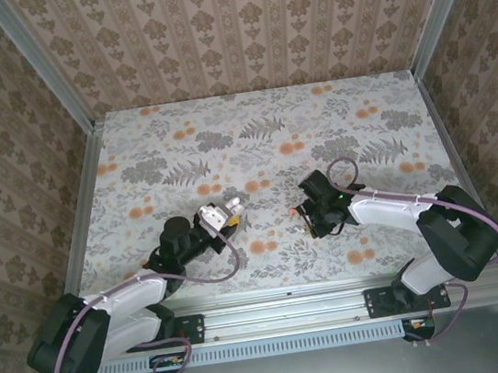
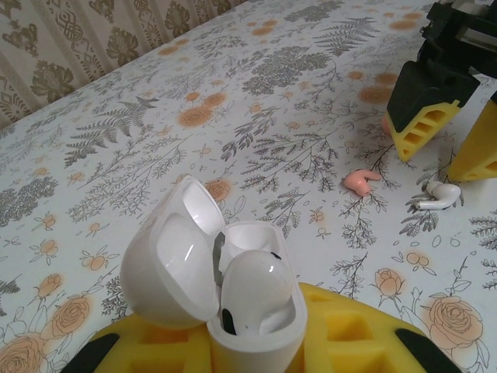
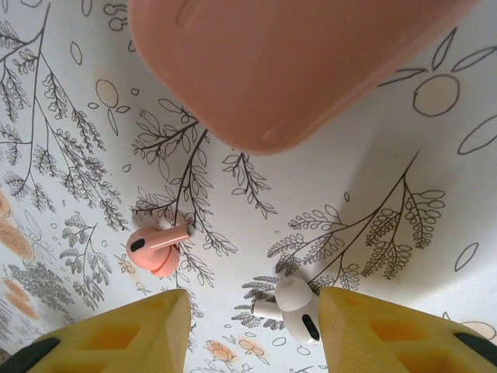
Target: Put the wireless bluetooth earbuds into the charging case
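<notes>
My left gripper (image 2: 256, 342) is shut on an open white charging case (image 2: 256, 311), which it holds upright with the lid (image 2: 167, 264) tipped back to the left. One white earbud (image 2: 256, 287) sits in the case. On the table beyond lie a coral-pink earbud (image 2: 361, 181) and a loose white earbud (image 2: 439, 196). My right gripper (image 3: 252, 299) hangs open just over them. The white earbud (image 3: 295, 305) lies between its yellow fingers, against the inner side of the right one (image 3: 380, 334). The pink earbud (image 3: 155, 247) lies just outside the left finger. From above, the grippers (image 1: 220, 214) (image 1: 308, 224) face each other.
A closed coral-pink case (image 3: 287, 62) lies on the floral tablecloth (image 1: 261, 138) just beyond the right gripper's fingers. Patterned walls with metal posts (image 1: 36, 59) enclose the table on three sides. A metal rail (image 1: 284, 307) carrying the arm bases runs along the near edge.
</notes>
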Controlling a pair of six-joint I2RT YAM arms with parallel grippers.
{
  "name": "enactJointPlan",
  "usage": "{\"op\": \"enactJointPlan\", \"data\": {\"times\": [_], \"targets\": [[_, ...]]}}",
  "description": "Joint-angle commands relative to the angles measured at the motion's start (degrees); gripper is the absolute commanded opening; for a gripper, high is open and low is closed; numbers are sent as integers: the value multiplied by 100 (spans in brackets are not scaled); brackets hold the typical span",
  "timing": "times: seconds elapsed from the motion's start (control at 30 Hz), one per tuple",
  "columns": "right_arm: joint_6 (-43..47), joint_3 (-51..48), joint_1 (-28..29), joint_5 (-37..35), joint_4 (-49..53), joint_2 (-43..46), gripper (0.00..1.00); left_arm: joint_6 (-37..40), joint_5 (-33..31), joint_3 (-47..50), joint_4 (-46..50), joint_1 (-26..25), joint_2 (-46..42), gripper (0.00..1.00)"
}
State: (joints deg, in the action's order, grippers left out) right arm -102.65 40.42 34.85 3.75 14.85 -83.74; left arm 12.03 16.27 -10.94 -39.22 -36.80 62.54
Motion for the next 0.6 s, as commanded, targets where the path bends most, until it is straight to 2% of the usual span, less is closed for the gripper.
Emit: {"op": "enactJointPlan", "data": {"times": [0.0,0.27,0.57], "targets": [[-230,5,55,195,26,-117,49,-52,104,-172,-178,-48,25,9],[-488,53,153,302,143,-241,48,1,69,-94,-121,-47,-115,9],[-575,35,162,276,178,-343,39,45,2,-14,-34,-47,-339,9]]}}
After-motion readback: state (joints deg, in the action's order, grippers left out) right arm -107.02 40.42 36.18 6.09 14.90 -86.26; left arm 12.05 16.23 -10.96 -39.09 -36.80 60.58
